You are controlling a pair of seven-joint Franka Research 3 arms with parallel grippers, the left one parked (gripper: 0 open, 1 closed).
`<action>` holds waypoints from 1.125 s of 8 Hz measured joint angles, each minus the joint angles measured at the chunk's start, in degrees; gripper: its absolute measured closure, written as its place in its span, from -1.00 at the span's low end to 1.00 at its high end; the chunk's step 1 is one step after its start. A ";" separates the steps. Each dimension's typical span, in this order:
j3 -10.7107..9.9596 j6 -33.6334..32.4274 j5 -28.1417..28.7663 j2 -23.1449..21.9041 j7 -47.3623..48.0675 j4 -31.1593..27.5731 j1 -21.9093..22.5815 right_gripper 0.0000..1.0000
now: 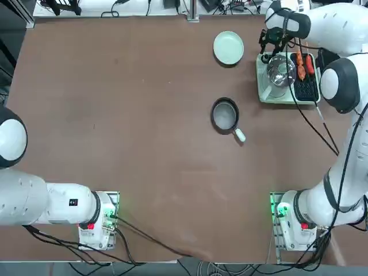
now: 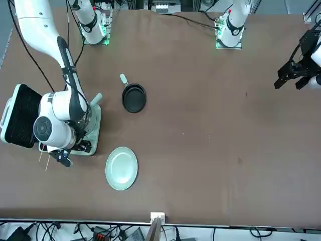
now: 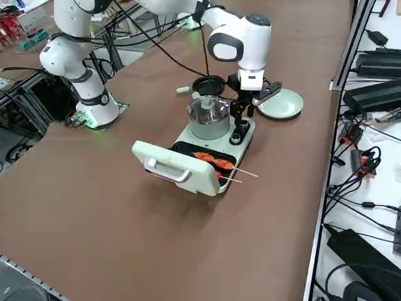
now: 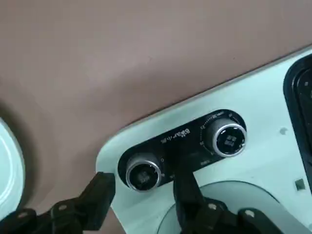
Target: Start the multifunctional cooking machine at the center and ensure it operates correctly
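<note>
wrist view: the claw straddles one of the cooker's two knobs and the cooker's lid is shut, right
Not quite: the lid is open, folded back off the grill with skewers lying on the plate, as the right side view shows. The rest holds: in the wrist view the right claw has a finger either side of one knob of the two on the cooker.

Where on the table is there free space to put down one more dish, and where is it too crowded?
Free: the wide brown table on the frying pan's side away from the cooking machine, and between pan and arm bases. Crowded: the corner where the green plate, the machine and the right gripper, over its knobs, sit close together.
</note>
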 joint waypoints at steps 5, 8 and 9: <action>-0.22 0.84 0.03 0.07 0.00 -0.90 -0.75 -0.37; -0.22 1.70 0.15 0.16 0.00 -0.97 -0.76 -0.37; -0.22 2.21 0.53 0.26 0.00 -0.98 -0.75 -0.37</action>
